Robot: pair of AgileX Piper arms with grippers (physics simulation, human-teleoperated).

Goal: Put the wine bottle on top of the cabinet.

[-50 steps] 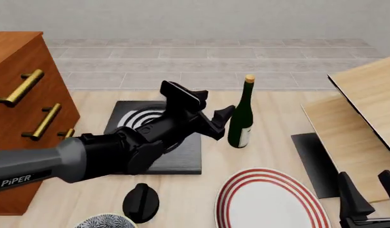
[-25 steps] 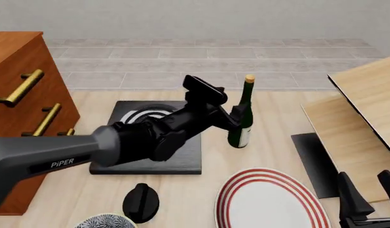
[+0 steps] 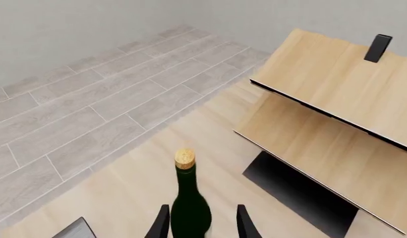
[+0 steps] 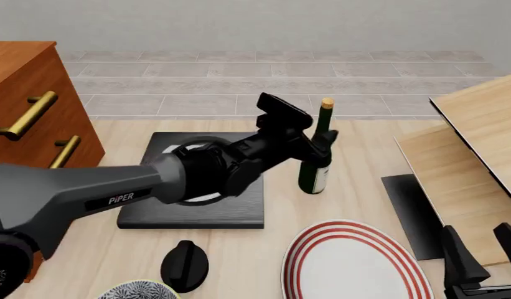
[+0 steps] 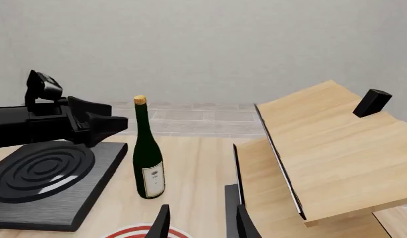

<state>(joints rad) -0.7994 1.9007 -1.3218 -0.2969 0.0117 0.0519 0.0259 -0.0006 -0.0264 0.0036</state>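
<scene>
At bench centre, left end effector [image 3: 198, 225] open, fingers still short of wine bottle [image 4: 317, 156], not gripping yet; next: reach it, close, lift to cabinet [image 4: 27, 106].

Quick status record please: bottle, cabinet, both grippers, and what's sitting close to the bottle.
wine bottle: upright on the table, cork on, label low down
cabinet: far left, nothing seen on its visible top
left gripper: open, fingers still short of the bottle's body, no contact yet
right gripper: open, holding nothing, low at the near right
nearby: black ringed slab left of bottle; red-striped plate in front; light-wood panels right
</scene>
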